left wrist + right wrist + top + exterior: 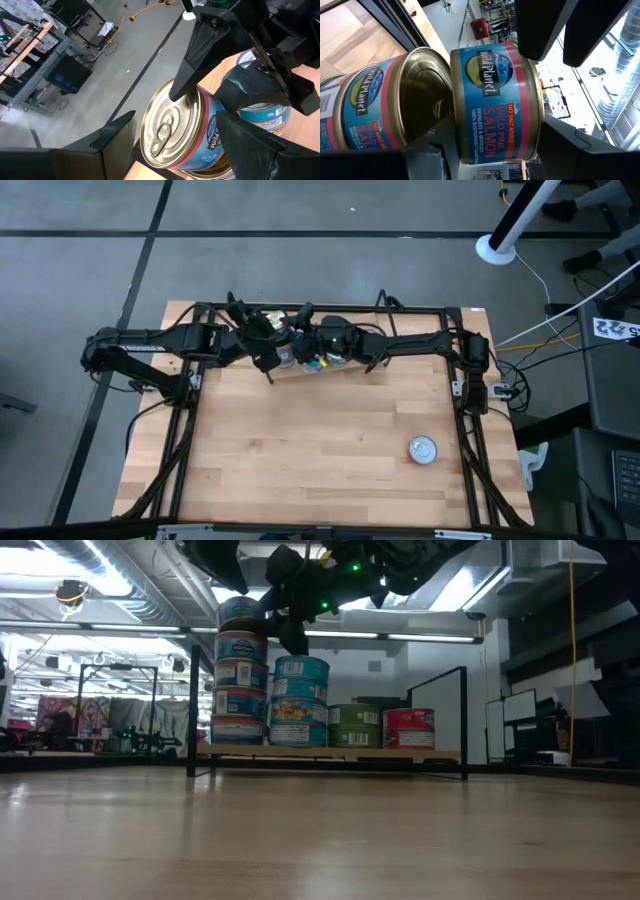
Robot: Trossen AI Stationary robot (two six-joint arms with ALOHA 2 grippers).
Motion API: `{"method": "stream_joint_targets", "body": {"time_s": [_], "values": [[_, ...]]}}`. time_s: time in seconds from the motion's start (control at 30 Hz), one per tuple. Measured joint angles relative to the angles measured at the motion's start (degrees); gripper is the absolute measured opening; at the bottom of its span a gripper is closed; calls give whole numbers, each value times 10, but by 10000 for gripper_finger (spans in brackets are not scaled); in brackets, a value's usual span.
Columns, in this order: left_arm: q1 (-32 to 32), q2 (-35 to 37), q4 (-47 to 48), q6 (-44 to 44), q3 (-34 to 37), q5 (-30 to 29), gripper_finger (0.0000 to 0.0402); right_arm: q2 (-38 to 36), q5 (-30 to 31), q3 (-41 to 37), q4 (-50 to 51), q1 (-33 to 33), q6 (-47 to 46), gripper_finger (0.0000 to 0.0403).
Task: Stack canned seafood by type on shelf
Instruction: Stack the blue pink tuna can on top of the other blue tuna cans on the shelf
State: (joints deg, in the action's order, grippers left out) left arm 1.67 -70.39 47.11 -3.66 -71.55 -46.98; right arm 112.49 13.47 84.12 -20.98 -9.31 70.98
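Observation:
A pink-and-blue salmon can with a gold lid is at the top of the tall left stack on the shelf. My right gripper is shut on it, one finger on the lid rim and the other at its base. The lid of the can below shows beside it. My left gripper stands open just in front of the same can. On the shelf also stand four teal cans, two green cans and two red cans.
One silver-lidded can lies alone on the tabletop at the front right. Both arms meet over the shelf at the table's back edge. Black rails run along the table's sides.

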Motion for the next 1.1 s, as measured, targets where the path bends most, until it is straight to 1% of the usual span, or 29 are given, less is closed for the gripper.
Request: {"method": "stream_joint_targets", "body": {"time_s": [0.6,0.77,0.83,1.1], "values": [[0,0,0,0,0,1,272,0,5,0,0,0,-6,202],[0,0,0,0,0,1,272,0,40,0,0,4,-33,203],[0,0,0,0,0,1,272,0,46,-1,1,4,-35,212],[0,0,0,0,0,1,272,1,41,-2,2,19,-37,281]]}}
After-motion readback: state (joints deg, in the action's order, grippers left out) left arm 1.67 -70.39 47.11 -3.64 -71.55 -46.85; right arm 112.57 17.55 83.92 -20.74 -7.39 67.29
